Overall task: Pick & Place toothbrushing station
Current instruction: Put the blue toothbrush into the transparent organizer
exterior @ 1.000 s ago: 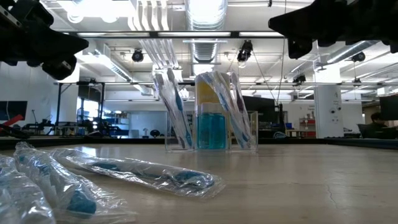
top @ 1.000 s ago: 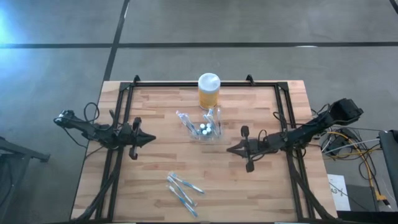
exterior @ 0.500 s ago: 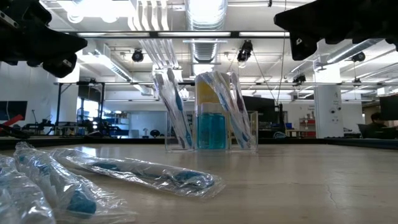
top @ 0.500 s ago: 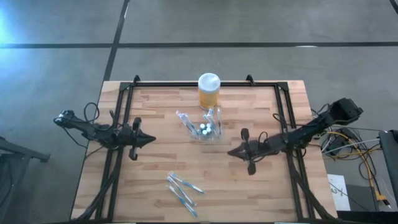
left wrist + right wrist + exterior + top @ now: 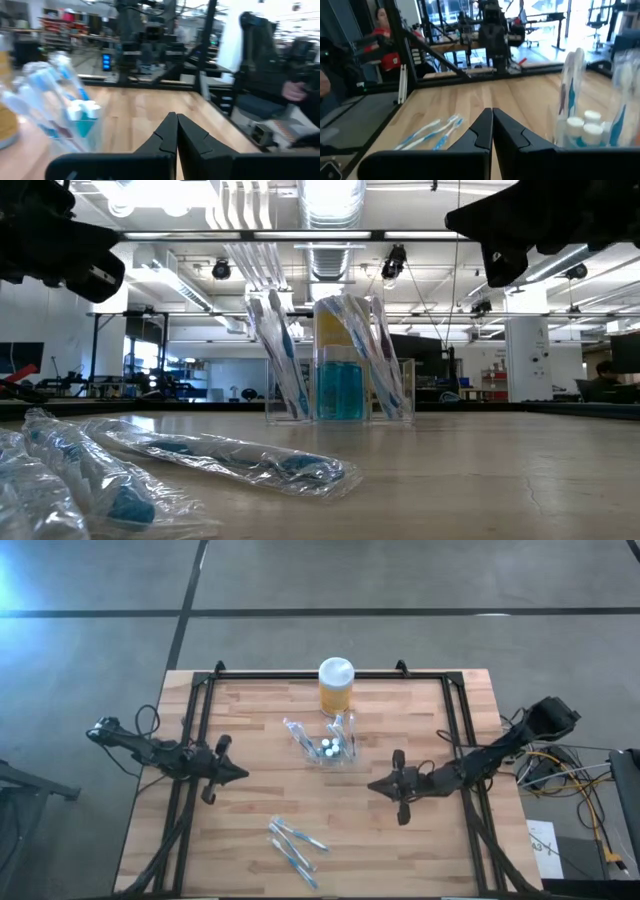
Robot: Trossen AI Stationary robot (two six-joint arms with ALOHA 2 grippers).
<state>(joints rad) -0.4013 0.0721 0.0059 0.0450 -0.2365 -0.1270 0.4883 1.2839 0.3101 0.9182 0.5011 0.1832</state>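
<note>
Wooden desk (image 5: 250,810) under everything. Yellow jar with a white lid (image 5: 336,686) upright near the far edge, well beyond both tools, roughly midway between them. Wrapped toothbrushes (image 5: 293,845) lying loose near the front edge, nearer than both tools, between them. Person in red (image 5: 384,47) beyond the desk, in the room behind.
</note>
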